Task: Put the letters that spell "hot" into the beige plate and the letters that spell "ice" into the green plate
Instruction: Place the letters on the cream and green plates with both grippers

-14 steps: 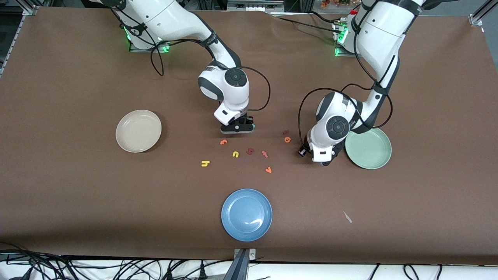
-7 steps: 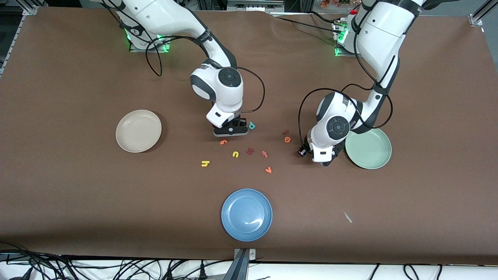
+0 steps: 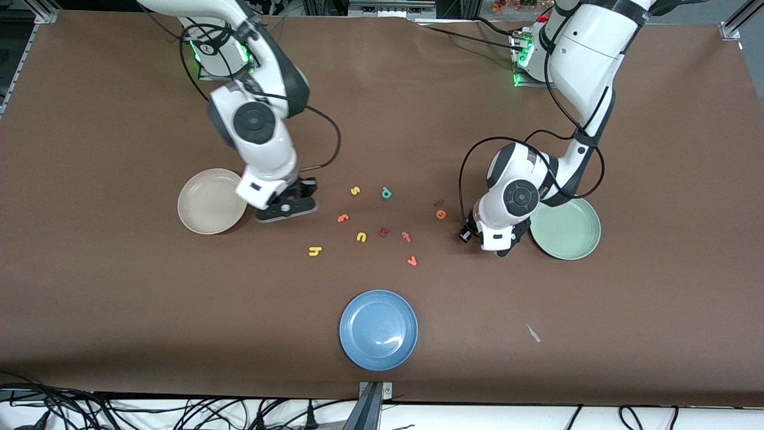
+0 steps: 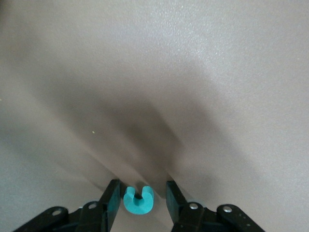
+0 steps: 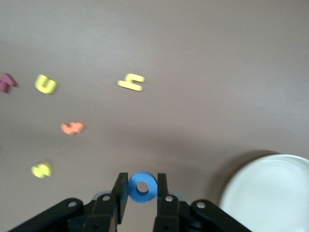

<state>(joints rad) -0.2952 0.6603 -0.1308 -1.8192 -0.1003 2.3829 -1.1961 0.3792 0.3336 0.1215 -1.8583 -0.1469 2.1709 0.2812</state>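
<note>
Looking down on a brown table point(image 3: 656, 179) with the right arm point(image 3: 256, 128) and the left arm point(image 3: 582, 54) both reaching out over it.

Finding the beige plate point(image 3: 206, 203) toward the right arm's end, the green plate point(image 3: 567, 230) toward the left arm's end, and a blue plate point(image 3: 378, 329) nearest the front camera, all three holding nothing.

Seeing the right gripper point(image 5: 141, 193) hanging over the table just beside the beige plate's rim, pinching the blue o point(image 5: 142, 187) between narrow fingers.

Seeing the left gripper point(image 4: 140, 195) low at the green plate's rim, fingers narrowly parted, with the teal c point(image 4: 138, 199) sitting loose between them and a gap showing on one side; not telling what surface lies under it.

Spotting the yellow h point(image 3: 315, 251), the orange t point(image 3: 342, 218), the orange e point(image 3: 441, 214) and the dark red i point(image 3: 438, 203) lying on the table between the plates, among a teal p point(image 3: 386, 192) and a yellow s point(image 3: 355, 190).
</note>
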